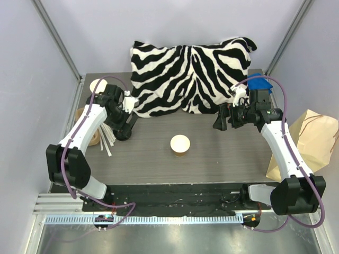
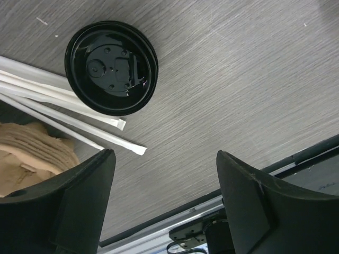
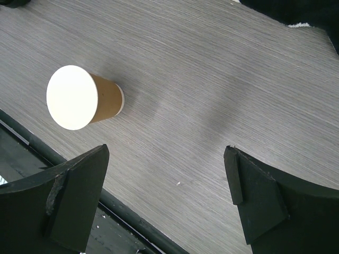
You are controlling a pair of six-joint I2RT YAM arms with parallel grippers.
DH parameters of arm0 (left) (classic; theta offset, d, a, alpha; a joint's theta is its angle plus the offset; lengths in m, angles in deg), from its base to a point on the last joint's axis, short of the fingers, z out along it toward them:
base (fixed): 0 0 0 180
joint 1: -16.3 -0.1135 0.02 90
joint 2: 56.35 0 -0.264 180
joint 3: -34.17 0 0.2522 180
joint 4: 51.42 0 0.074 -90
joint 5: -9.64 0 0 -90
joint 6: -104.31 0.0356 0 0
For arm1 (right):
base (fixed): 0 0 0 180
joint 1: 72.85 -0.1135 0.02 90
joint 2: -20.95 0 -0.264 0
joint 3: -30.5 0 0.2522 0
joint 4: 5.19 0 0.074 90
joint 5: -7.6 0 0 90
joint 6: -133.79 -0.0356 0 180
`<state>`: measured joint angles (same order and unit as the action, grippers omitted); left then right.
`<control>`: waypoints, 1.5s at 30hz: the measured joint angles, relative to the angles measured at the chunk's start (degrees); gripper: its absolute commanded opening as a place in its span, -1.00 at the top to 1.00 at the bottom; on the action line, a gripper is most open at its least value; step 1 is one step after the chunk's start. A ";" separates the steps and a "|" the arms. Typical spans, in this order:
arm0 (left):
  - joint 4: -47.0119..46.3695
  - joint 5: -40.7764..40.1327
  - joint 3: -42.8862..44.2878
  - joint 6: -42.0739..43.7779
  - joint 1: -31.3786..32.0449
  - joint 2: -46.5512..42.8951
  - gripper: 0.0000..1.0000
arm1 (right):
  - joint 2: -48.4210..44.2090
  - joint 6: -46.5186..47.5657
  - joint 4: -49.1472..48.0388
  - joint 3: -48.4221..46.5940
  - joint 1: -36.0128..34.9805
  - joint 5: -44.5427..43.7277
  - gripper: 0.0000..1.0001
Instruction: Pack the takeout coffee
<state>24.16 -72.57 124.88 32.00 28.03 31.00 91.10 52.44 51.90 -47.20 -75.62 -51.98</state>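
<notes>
Left jaws: your left gripper [image 2: 164, 159] stood wide and empty, over the table beside the black lid [image 2: 111, 67].
Right jaws: your right gripper [image 3: 165, 153] was wide and empty, to the right of the cup.
Cup: the kraft paper cup [image 1: 180, 145] sat mid-table with no lid on it, well apart from the lid.
Lid risk: it lay flat, touching the wrapped straws [image 2: 63, 106]. A pinch would likely skid it or drag a straw.
Bag risk: the paper bag [image 1: 312, 140] leaned at the right edge. I couldn't tell whether its mouth was open, so the cup could tip going in.
</notes>
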 measured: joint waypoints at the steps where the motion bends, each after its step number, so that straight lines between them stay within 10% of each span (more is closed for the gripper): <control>1: -0.31 0.04 -0.31 -0.24 0.00 0.09 -0.48 | -0.11 0.00 -0.02 0.04 0.00 0.00 -1.00; 10: -5.16 0.42 -0.96 -0.94 0.07 5.53 -0.08 | -0.22 0.00 -0.02 0.11 0.00 -0.04 -0.99; 32: -12.46 -0.26 -4.28 -0.74 0.04 15.08 0.18 | -0.22 0.00 0.00 0.11 0.00 -0.46 -1.00; 45: -14.01 -0.70 -4.98 -0.55 0.07 15.08 0.76 | -0.13 0.00 0.02 0.11 0.00 -0.48 -0.99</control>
<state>10.15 -73.27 119.90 31.45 28.09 46.08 90.96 52.44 51.92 -47.09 -75.62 -52.47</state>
